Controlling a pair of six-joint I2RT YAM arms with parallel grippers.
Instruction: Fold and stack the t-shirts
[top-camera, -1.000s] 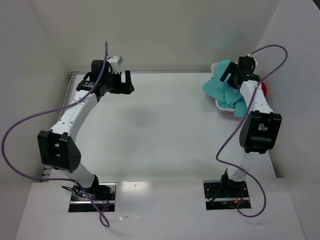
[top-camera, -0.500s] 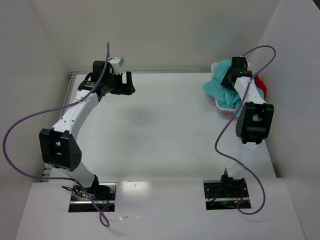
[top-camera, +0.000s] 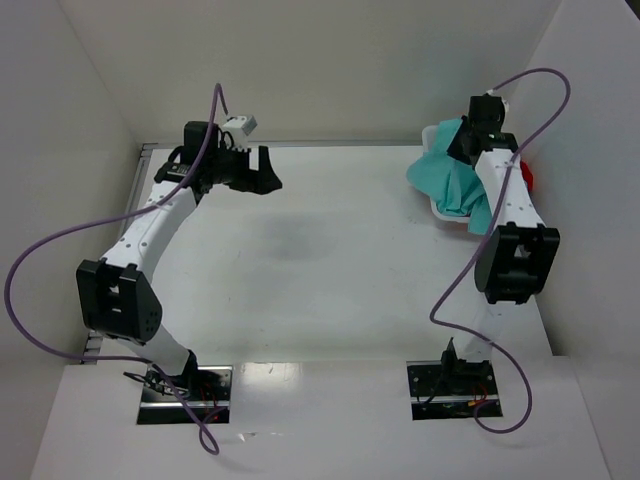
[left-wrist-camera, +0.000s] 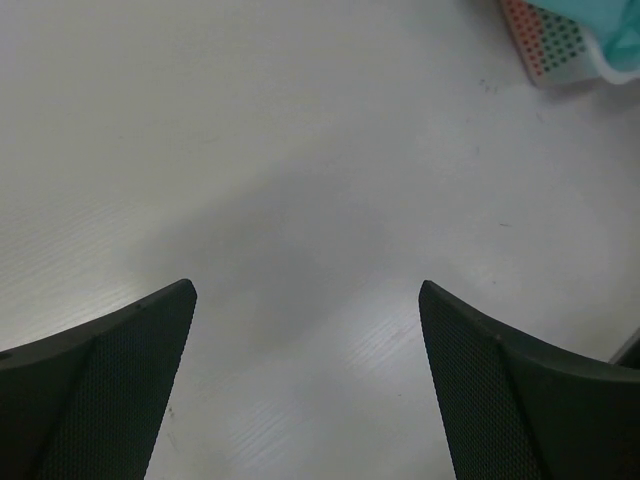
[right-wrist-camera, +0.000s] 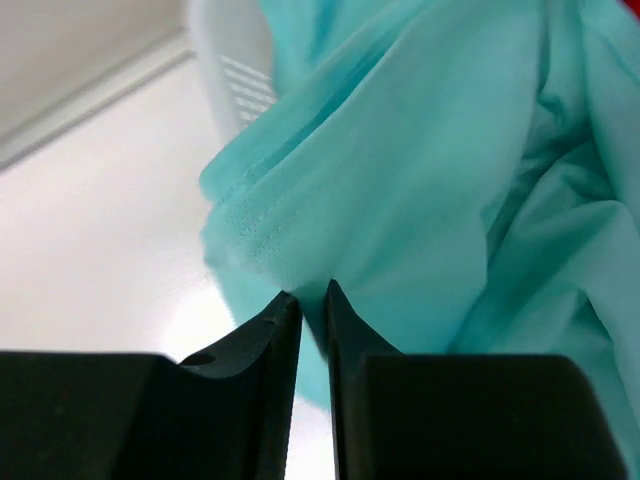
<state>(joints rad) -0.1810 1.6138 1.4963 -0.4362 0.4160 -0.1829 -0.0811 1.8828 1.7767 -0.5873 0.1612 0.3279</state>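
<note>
Left gripper (left-wrist-camera: 305, 290): jaws spread wide with nothing between them, hovering over the bare tabletop (top-camera: 330, 250) at the far left.
Right gripper (right-wrist-camera: 312, 295): jaws narrowed to a thin slit, pinching a folded edge of the teal t-shirt (right-wrist-camera: 400, 180).
Teal t-shirt: bunched up at the far right corner, spilling out of the white lattice basket (left-wrist-camera: 545, 45) and draped over its rim.
Red t-shirt (top-camera: 527, 178): only a sliver shows, just right of the right arm, beside the teal one.
</note>
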